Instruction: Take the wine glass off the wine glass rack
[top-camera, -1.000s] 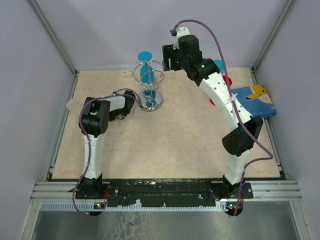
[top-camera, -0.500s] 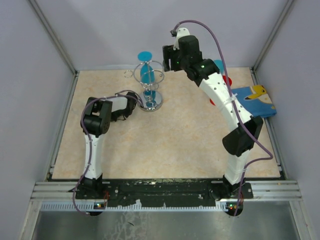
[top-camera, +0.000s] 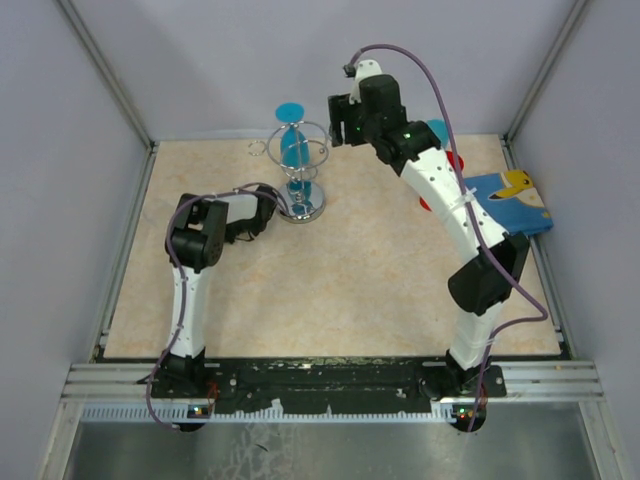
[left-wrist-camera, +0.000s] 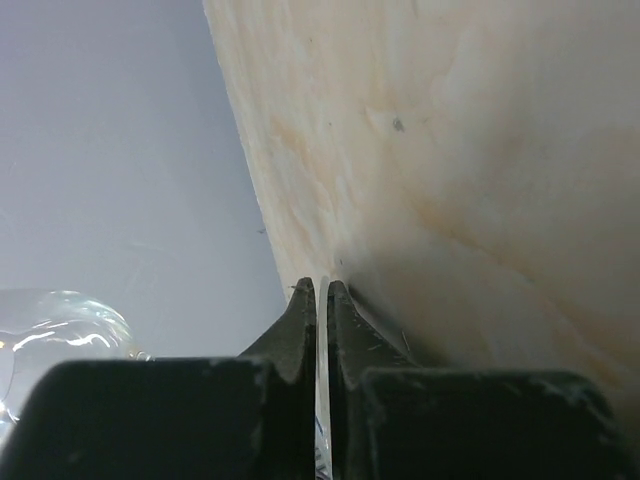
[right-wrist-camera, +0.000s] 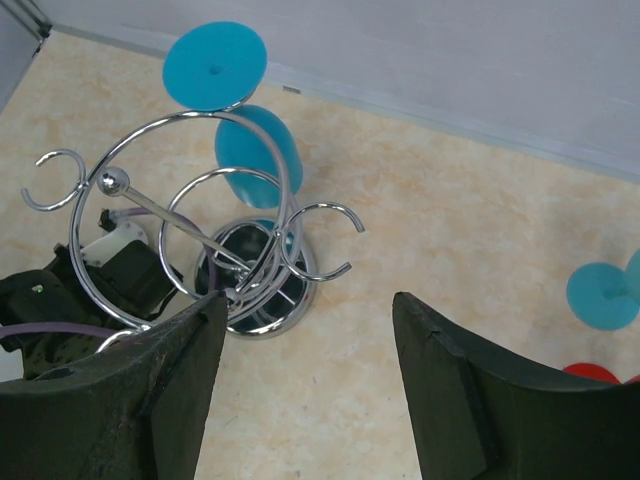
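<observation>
The wine glass rack is a chrome wire stand at the back of the table, seen from above in the right wrist view. A blue wine glass hangs upside down in one loop, foot uppermost. My left gripper lies low at the left of the rack's round base. In the left wrist view its jaws are shut on a thin clear edge. My right gripper hovers high to the right of the rack, and the right wrist view shows it open and holding nothing.
Another blue glass and a red one stand at the back right, by a blue and yellow item. A clear glass object lies left of my left gripper. Grey walls close in the table's back and sides.
My left gripper shut on a thin clear edge. The right arm barely moved and stayed open.
</observation>
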